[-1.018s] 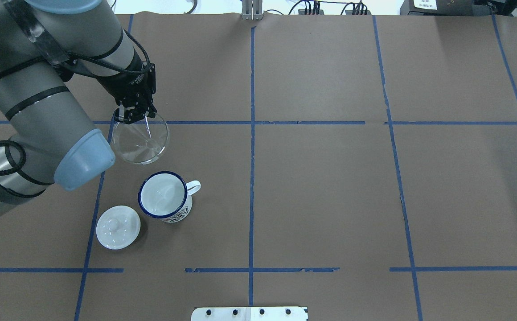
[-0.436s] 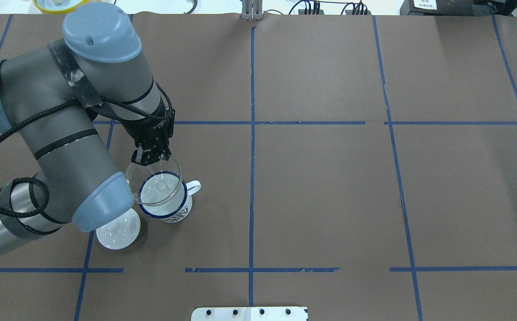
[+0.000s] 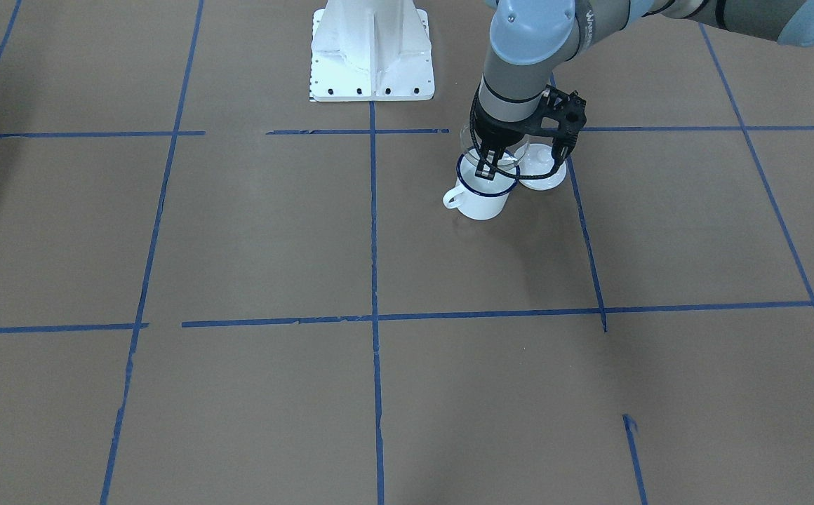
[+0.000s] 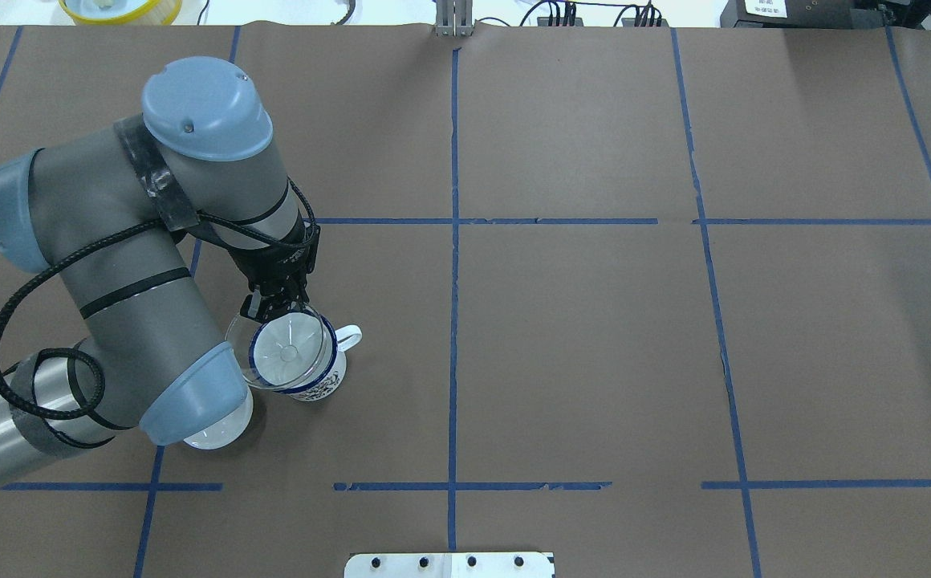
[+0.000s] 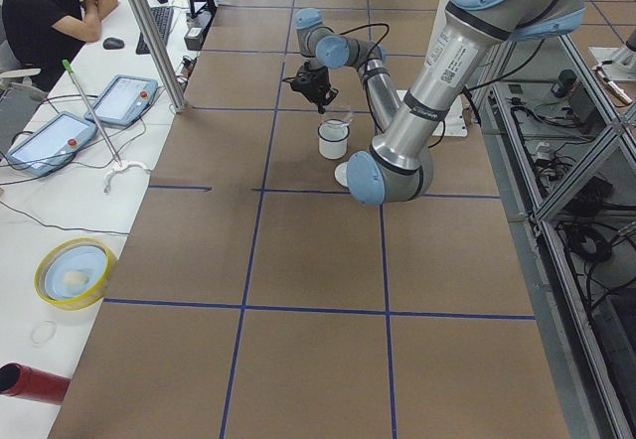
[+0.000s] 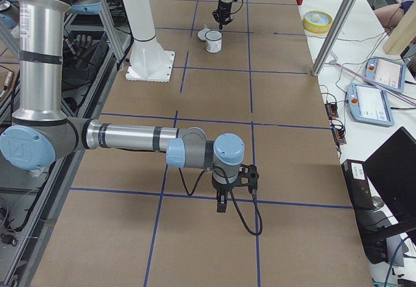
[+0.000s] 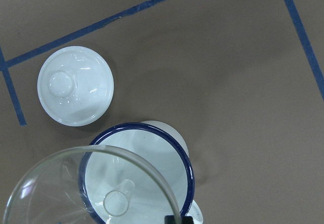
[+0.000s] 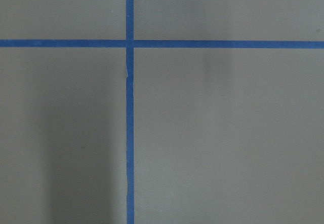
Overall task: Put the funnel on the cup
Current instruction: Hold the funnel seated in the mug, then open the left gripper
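Observation:
The cup (image 4: 311,376), a white enamel mug with a dark blue rim, stands on the table with its handle to the right. My left gripper (image 4: 267,305) is shut on the far rim of the clear funnel (image 4: 277,353). It holds the funnel over the cup's mouth, shifted a little to the left, with the spout inside the rim. The left wrist view shows the funnel (image 7: 61,183) overlapping the cup (image 7: 167,158). I cannot tell whether the funnel rests on the rim. My right gripper (image 6: 221,204) hangs far off over bare table, and I cannot tell whether it is open or shut.
A white knobbed lid (image 7: 76,84) lies beside the cup and is half hidden under my left elbow in the overhead view (image 4: 213,433). The robot's white base plate (image 3: 372,49) is nearby. A yellow bowl (image 4: 120,8) sits beyond the table's far edge.
My left gripper has carried the funnel from beyond the cup toward the robot, to a spot over the cup's mouth. The arm now covers more of the lid.

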Controlling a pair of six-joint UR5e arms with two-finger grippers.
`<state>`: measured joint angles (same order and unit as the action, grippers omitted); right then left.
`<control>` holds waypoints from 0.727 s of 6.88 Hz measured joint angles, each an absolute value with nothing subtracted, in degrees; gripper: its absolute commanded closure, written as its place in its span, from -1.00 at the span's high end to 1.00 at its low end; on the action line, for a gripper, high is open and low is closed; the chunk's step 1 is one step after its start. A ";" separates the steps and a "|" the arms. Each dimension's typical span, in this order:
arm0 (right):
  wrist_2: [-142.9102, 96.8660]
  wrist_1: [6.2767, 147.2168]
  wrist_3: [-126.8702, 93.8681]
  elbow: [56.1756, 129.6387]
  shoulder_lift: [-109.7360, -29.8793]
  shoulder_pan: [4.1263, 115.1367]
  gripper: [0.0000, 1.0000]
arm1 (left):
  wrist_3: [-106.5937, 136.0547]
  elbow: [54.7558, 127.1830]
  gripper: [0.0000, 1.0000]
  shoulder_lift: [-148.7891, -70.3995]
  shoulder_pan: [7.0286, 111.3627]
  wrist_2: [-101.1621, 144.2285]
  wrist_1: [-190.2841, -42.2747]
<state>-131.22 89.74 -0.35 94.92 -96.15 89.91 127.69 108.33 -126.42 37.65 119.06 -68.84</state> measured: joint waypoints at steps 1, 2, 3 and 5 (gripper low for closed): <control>-131.22 89.74 -0.35 94.92 -96.15 89.91 1.00 | 126.78 107.90 -1.00 -126.13 37.51 118.24 -69.80; -131.22 89.74 -0.35 94.92 -96.15 89.91 1.00 | 125.88 107.37 -1.00 -125.93 37.47 117.89 -70.48; -131.22 89.74 -0.35 94.92 -96.15 89.91 1.00 | 125.31 106.50 -1.00 -125.83 37.45 117.81 -71.24; -131.22 89.74 -0.35 94.92 -96.15 89.91 1.00 | 125.02 105.36 -1.00 -125.83 37.17 117.78 -72.61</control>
